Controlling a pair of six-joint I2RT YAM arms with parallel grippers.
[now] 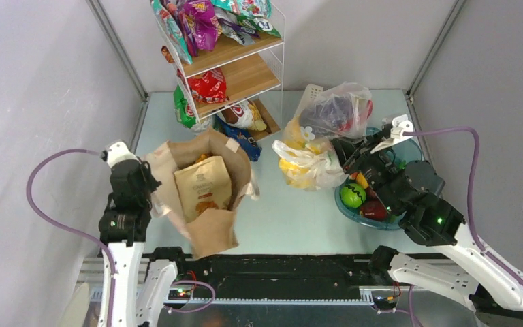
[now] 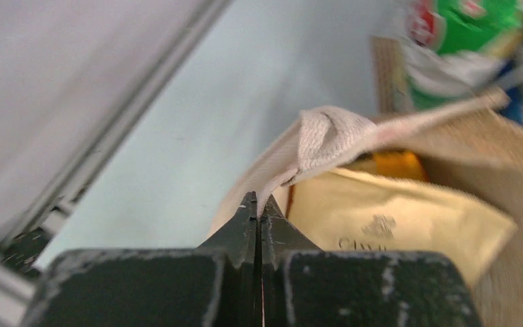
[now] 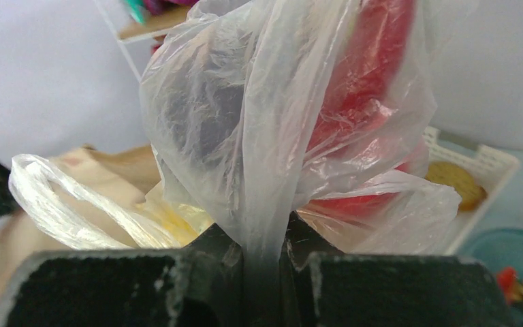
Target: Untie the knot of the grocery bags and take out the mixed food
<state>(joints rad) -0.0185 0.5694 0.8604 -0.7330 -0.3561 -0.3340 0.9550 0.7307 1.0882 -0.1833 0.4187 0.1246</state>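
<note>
The brown paper bag [image 1: 208,194] lies open at the left with a tan packet [image 1: 203,191] inside. My left gripper [image 1: 154,185] is shut on the bag's left rim [image 2: 272,180], just below the paper handle [image 2: 334,133]. The clear plastic bag [image 1: 337,109] holds a dark eggplant [image 3: 204,116] and a red item [image 3: 368,75]. A second plastic bundle [image 1: 306,162] holds yellow fruit [image 3: 170,218]. My right gripper [image 1: 344,154] is shut on a stretched fold of the clear plastic bag [image 3: 265,204], with the film running down between the jaws.
A blue-tinted tub [image 1: 408,153] with green and red pieces sits under my right arm. A white basket [image 3: 480,163] holding a bread slice [image 3: 453,178] stands behind the plastic bags. A wire shelf [image 1: 235,65] with snack packets stands at the back.
</note>
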